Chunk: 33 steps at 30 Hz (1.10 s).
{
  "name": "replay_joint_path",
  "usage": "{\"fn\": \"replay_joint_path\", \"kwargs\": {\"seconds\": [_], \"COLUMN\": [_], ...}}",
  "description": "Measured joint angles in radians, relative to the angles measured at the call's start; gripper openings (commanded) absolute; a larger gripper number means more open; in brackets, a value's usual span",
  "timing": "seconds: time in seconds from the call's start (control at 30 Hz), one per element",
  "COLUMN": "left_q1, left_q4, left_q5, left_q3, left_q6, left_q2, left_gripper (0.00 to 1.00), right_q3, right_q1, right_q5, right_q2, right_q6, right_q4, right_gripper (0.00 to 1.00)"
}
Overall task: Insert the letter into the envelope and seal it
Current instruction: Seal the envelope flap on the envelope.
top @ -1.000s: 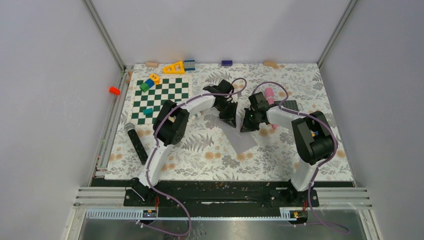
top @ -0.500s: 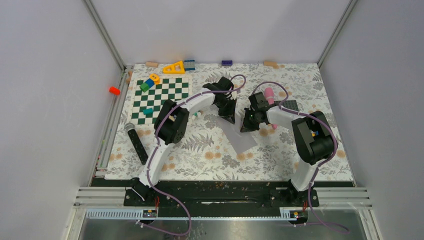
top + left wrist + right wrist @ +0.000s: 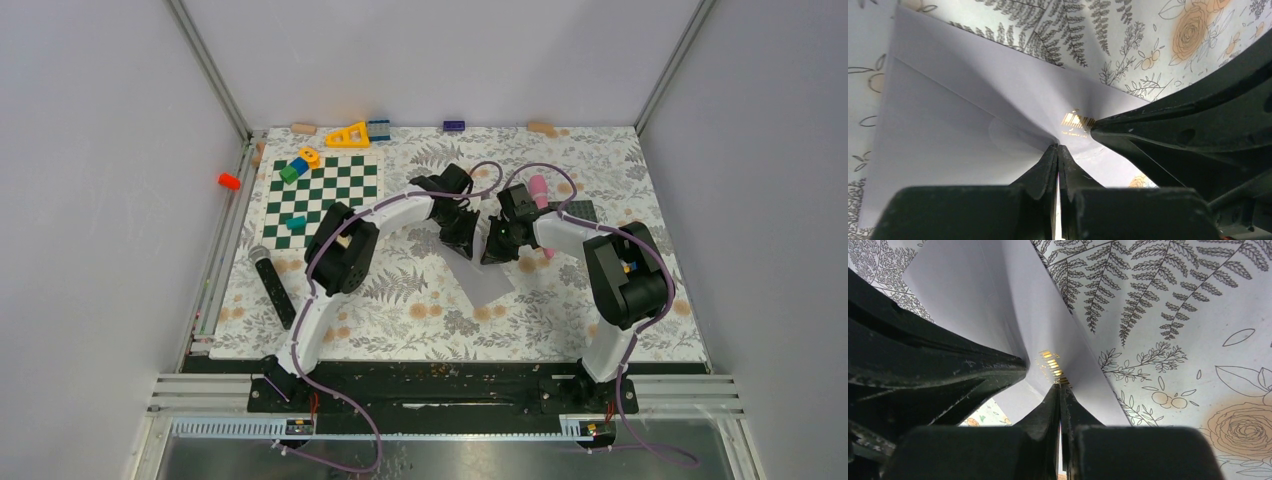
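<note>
- We see the left gripper with its two black fingers pressed flat together. Their tips touch the flat, pale grey-lavender paper envelope just beside a small gold printed mark.
- The right gripper is closed the same way, finger against finger. Its tips come to the same gold mark from the opposite side.
- The two sets of tips almost meet at the mark, and the paper rises in creases that run towards that spot. We cannot tell whether either pair has a fold of paper caught between its tips.
- From above, the envelope lies aslant near the middle of the white fern-and-flower table cover. Its near end sticks out from under the grippers.
- To the left lies a green-and-white chequered board with small coloured blocks on its far-left corner. A black microphone lies just off its near-left corner.
- To the right, close by the right arm, we see a small pink object and a dark grey studded plate.
- Along the far edge sit a yellow triangular frame, a blue brick and a purple brick.
</note>
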Motion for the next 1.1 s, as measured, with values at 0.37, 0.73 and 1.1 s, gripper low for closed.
{"fn": "replay_joint_path", "kwargs": {"seconds": [0.37,0.73,1.1], "left_q1": [-0.011,-0.018,-0.035], "left_q4": [0.0,0.003,-0.003], "left_q5": [0.007,0.012,0.019], "left_q3": [-0.01,-0.021,-0.019], "left_q6": [0.017,0.02,0.016], "left_q2": [-0.004,-0.01,-0.009], "left_gripper": [0.0,0.0,0.0], "right_q3": [0.0,0.0,0.0], "right_q1": [0.0,0.0,0.0], "right_q5": [0.0,0.0,0.0], "right_q2": [0.0,0.0,0.0], "right_q6": [-0.002,-0.002,-0.002], "right_q4": [0.0,0.0,0.0], "right_gripper": [0.0,0.0,0.0]}}
